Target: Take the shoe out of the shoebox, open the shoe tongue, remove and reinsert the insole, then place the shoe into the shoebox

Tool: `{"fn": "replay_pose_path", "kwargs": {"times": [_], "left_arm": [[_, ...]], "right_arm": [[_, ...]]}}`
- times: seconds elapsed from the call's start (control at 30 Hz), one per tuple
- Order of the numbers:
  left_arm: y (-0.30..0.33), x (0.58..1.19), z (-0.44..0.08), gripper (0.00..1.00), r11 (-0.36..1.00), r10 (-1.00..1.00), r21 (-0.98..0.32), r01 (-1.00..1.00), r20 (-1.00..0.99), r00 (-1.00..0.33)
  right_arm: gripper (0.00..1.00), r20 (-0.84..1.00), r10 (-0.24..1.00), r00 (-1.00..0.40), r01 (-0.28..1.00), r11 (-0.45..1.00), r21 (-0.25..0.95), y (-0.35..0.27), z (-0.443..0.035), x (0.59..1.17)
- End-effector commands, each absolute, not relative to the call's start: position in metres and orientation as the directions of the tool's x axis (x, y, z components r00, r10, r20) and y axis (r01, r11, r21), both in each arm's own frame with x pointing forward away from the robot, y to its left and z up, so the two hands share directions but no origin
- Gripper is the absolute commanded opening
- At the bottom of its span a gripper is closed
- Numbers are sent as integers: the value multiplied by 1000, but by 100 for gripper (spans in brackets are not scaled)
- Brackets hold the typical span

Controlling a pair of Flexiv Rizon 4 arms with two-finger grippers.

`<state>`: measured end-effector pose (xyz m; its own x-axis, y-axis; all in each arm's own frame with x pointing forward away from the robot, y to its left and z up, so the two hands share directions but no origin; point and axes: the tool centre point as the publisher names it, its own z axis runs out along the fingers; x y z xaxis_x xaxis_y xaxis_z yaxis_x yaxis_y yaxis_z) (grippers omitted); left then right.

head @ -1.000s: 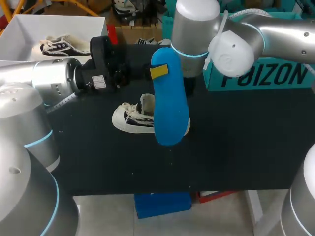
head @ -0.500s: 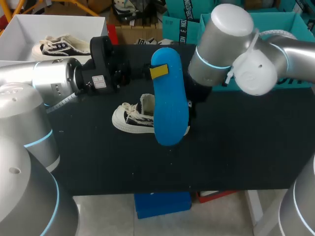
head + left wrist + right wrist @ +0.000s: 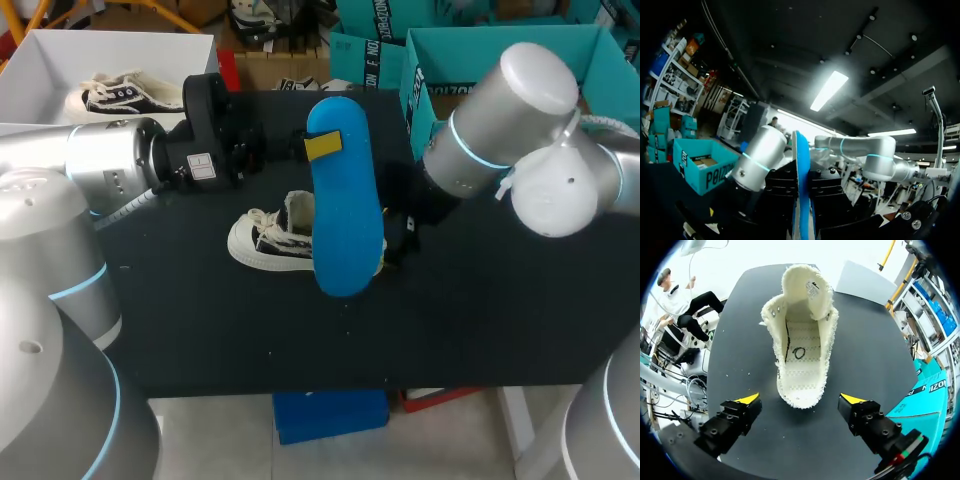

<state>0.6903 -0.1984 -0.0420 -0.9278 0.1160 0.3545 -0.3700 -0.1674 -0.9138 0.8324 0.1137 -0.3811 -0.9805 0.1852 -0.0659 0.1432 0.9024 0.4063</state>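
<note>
- holding the blue insole (image 3: 345, 215) upright above the black table (image 3: 500, 300) with my left gripper (image 3: 318, 148); its fingers are clamping the insole near the upper end, and one yellow tip is showing on the insole's face
- looking along my left wrist, the insole (image 3: 801, 190) is standing edge-on in the left gripper (image 3: 801, 205); the black fingers are pressing on it from both sides
- the insole's lower end is hanging in front of the shoe's heel half in the head view; i cannot tell whether the two are touching
- the shoe (image 3: 265, 240) is sitting on its sole near the middle of the table, toe pointing toward my left arm's side and heel toward my right gripper (image 3: 392, 245)
- my right gripper (image 3: 800, 400) is hovering low at the heel with its fingers spread wide; the heel is lying just between the yellow tips, and neither tip is touching it
- from the right wrist, the shoe (image 3: 802, 340) is gaping open; its tongue is standing up at the far end, and the bare stitched footbed is showing inside
- the teal shoebox (image 3: 440, 55) is standing open at the table's far right edge, behind my right arm and well apart from the shoe
</note>
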Motion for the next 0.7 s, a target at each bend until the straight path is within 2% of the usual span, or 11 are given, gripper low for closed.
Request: {"fn": "replay_pose_path", "kwargs": {"times": [0.03,0.7], "left_arm": [[-200,689,-43,0,-170,110,-914,-368,354,-929],[-200,689,-43,0,-170,110,-914,-368,354,-929]], "right_arm": [[100,-70,199,-977,128,824,552,108,-389,831],[100,-91,233,-968,101,696,711,93,-428,835]]}}
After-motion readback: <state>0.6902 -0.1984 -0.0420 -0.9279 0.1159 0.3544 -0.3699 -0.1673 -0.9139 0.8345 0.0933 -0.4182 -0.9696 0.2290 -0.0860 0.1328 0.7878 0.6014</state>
